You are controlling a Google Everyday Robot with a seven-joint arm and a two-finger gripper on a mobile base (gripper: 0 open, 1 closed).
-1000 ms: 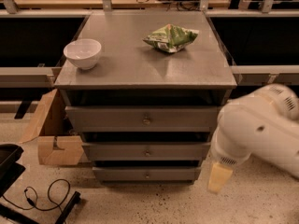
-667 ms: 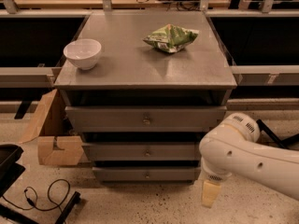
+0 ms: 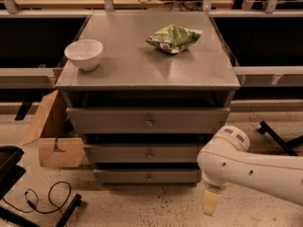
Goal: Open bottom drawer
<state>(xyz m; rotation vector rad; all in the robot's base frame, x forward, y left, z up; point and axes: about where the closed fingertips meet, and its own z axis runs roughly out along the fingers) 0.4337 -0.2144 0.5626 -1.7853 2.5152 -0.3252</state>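
Observation:
The grey cabinet (image 3: 147,74) has three drawers stacked below its top. The bottom drawer (image 3: 118,176) has the narrowest front and a small brass knob (image 3: 149,177) at its centre; its front sits close to the cabinet, just above the floor. The mid-sized drawer (image 3: 118,153) and the widest drawer (image 3: 109,121) are above it. My gripper (image 3: 211,201) hangs from the white arm (image 3: 246,167) and points down at the floor. It is just right of the bottom drawer's right end, apart from the knob.
A white bowl (image 3: 84,54) and a green crumpled bag (image 3: 173,38) lie on the cabinet top. An open cardboard box (image 3: 54,141) stands at the cabinet's left. A black cable (image 3: 45,197) and a black frame (image 3: 7,169) lie on the floor at the left. A black leg (image 3: 277,136) is at the right.
The white arm has swung left and lower, bringing the gripper from the right towards the bottom drawer's right end. The drawers have not moved.

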